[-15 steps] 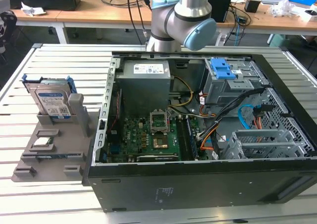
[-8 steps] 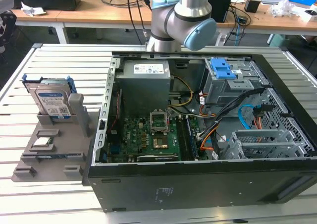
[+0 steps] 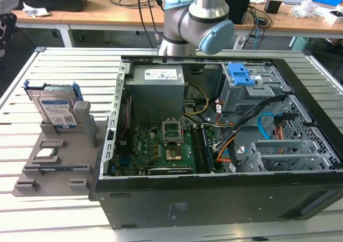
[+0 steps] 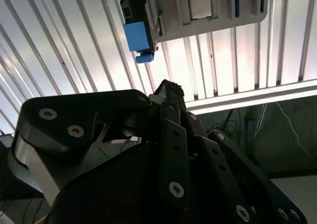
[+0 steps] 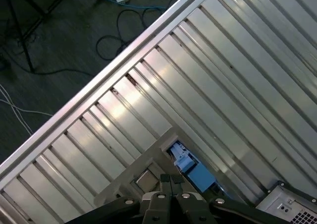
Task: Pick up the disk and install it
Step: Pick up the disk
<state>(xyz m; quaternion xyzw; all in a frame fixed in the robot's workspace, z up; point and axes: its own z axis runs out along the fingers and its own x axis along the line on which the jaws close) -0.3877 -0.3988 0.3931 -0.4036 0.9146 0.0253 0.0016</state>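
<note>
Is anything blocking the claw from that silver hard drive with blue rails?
Nothing visible. The flat silver hard drive with blue rails stands upright in its grey plastic holder, top uncovered. In the second wrist view, bare slatted metal table separates the black gripper from it.

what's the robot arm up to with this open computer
A single robot arm is set to move a disk into the open computer case. The disk stands upright in a grey holder on the slatted table, at the exterior view's left of the case, not yet picked up. The gripper hangs above that holder, close to the disk's blue rail in the first wrist view.
</note>
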